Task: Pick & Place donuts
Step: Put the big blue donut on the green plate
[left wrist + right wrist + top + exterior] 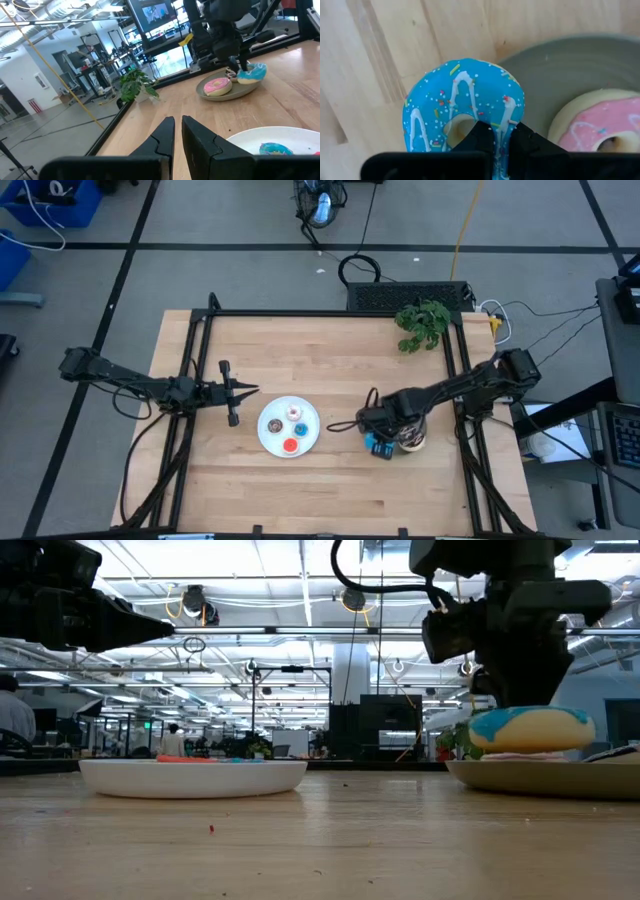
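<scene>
From above, the left gripper point(248, 390) hangs over the wooden table point(300, 340) just beside the white plate point(270, 430), which holds four small donuts: a white-pink one point(295, 413), a brown one point(275, 425), a small blue one point(298, 428) and a red one point(290, 445). The right gripper point(378, 442) is down at the grey plate point(413, 443), over the big blue donut point(378, 446).

At table height, the big blue donut point(530, 730) sits raised at the grey plate's point(540, 775) edge, under the right arm; the white plate point(190, 775) lies well apart.

From the left wrist, the fingers point(165, 137) are nearly together, holding nothing. Ahead, the pink donut point(217, 86) lies on the grey plate point(210, 95) and the big blue donut point(251, 73) beside it.

From the right wrist, the fingers point(482, 137) are pinched on the blue donut's point(440, 107) ring, which overhangs the grey plate's point(560, 65) rim; the pink donut point(600, 125) lies near
</scene>
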{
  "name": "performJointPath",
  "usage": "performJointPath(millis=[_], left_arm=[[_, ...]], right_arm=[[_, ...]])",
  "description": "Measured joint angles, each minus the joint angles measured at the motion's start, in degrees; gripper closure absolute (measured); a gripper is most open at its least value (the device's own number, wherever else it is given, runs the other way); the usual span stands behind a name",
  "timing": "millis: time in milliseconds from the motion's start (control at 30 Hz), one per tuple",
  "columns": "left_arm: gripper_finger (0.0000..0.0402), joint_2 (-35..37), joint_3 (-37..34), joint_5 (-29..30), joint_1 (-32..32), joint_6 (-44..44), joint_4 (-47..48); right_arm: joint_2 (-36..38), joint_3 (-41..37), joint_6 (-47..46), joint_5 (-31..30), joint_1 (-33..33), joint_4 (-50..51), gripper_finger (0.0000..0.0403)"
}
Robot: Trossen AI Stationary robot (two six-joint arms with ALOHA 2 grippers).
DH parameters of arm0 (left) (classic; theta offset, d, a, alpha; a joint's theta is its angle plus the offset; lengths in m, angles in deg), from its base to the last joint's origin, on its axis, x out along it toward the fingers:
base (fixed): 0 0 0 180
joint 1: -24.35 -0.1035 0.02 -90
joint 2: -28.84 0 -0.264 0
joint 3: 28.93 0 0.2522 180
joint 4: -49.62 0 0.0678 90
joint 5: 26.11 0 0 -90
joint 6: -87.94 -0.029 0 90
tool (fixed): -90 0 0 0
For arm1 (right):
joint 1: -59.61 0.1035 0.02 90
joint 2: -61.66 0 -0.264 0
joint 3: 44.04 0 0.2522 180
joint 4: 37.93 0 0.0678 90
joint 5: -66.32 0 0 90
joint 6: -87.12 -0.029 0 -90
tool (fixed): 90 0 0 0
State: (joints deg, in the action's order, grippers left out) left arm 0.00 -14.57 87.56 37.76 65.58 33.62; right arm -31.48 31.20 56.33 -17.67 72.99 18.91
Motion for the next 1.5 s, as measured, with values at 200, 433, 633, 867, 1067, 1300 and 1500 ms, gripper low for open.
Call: performJointPath(millis=[200,433,633,867,1067,1300,1500], left_arm=[[0.036,0.0,0.02,0.01,0.0,0.01,0.0],[0.036,0.0,0.02,-0.01,0.0,0.03,0.0],[0.036,0.0,0.0,0.01,0.0,0.03,0.0],[0.036,-0.01,0.0,0.0,0.0,0.06,0.0],[0.036,-0.02,0.02,0.01,0.0,0.06,0.0],[0.036,-0.01,0.01,-0.01,0.0,0.04,0.0],[0.036,-0.01,0.01,0.01,0.0,0.06,0.0]], right_arm=[[0.0,-2.51,-1.85,-0.05,0.21,-0.22,0.0391],[0.0,-5.6,-1.71,0.06,0.12,-3.18,0.039],[0.0,-6.32,-2.54,0.03,-0.31,-3.1,0.0382],[0.0,-6.32,-3.75,0.06,-1.33,-2.99,0.0316],[0.0,-6.32,-4.52,0.05,-1.8,-2.96,0.0246],[0.01,-3.3,-4.55,0.1,-1.83,1.65,0.0193],[0.02,-0.28,-4.35,0.08,-1.83,3.87,0.0184]])
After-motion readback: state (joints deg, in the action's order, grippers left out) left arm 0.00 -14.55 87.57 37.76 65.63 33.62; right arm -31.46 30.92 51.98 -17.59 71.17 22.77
